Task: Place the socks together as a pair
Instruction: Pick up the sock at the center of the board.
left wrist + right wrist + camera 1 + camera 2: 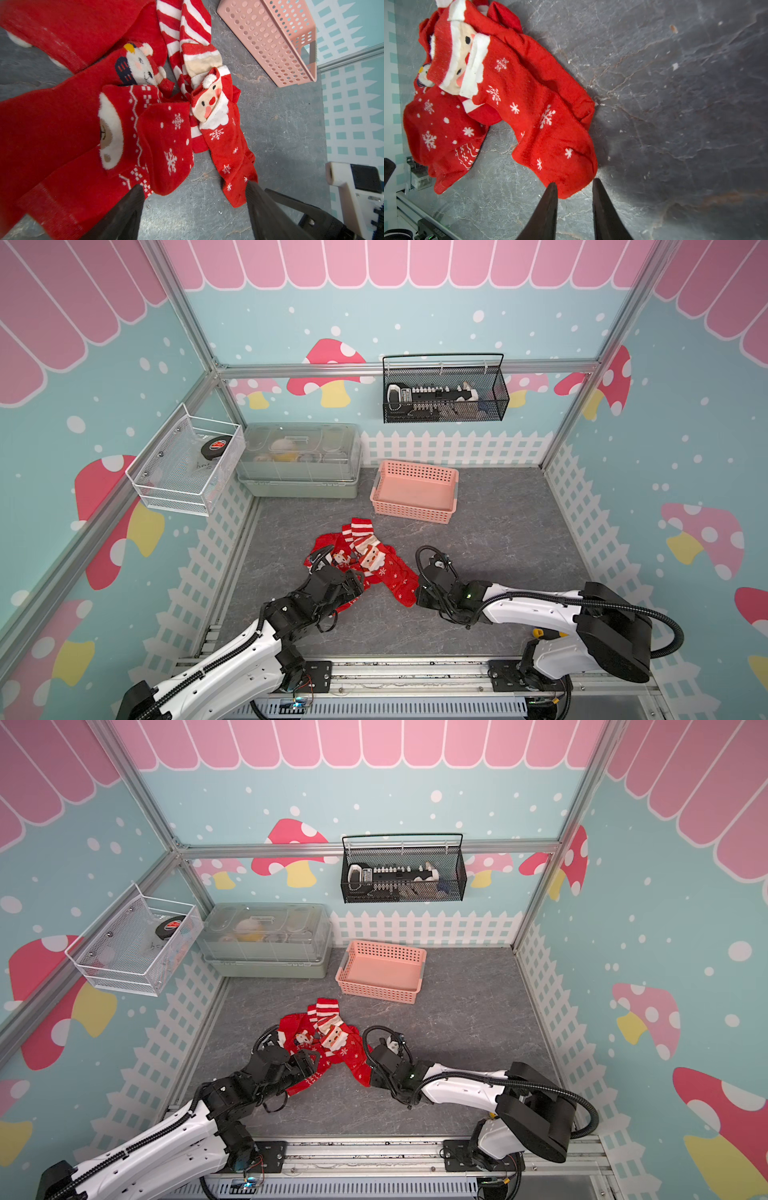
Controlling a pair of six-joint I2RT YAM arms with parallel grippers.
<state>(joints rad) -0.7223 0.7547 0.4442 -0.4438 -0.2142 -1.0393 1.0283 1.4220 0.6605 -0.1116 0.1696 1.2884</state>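
1. Near centre, in both top views, soft red Christmas socks (370, 560) (332, 1040) lie heaped, with a pink perforated plastic basket (411, 512) (380, 990) at one o'clock.
2. Left wrist view: left gripper (193, 184) gapes wide.
3. Right wrist view: right gripper (574, 181) stands narrowly apart, straddling a sock toe.

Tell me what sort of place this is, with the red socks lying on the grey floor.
Probably a robot test cell dressed up as a playroom, not a real home: an aluminium frame edges printed mushroom wall panels, and a left arm and right arm are mounted on a rail at the front.
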